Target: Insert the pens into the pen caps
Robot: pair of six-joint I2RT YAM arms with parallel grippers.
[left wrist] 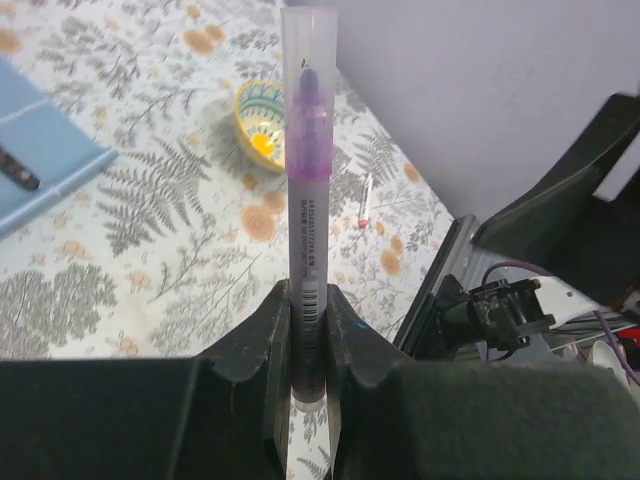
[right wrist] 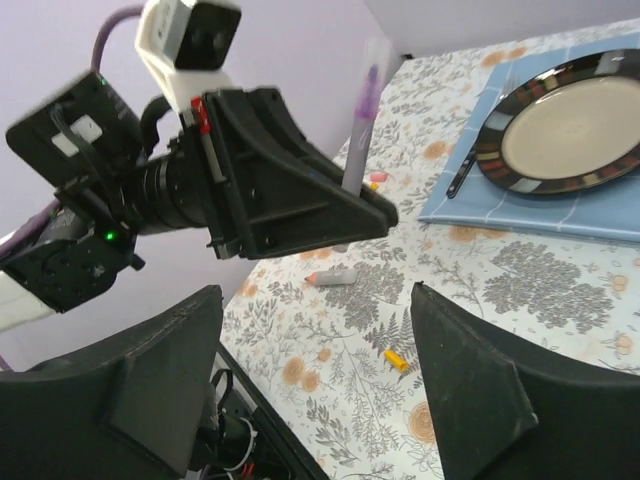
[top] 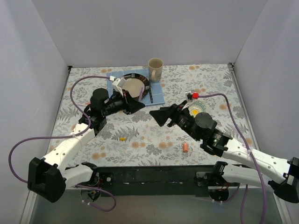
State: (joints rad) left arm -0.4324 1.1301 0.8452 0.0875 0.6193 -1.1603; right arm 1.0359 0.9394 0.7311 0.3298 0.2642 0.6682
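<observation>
Far wall (top: 149, 28): a plain pale lilac-grey panel closes my view behind the table.
Left wall (top: 28, 70), right wall (top: 275, 70): I see the same pale panels, meeting the far corners.
Table (top: 154, 140): white cloth printed with grey ferns and orange flowers.
Near edge: a black bar (top: 154, 175) runs left to right.
Light: soft and even, with faint shadows.

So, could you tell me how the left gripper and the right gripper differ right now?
The left gripper is shut, the right gripper wide open. The left gripper holds the purple pen; the right gripper holds nothing. Both are black, and point toward each other above the table.
</observation>
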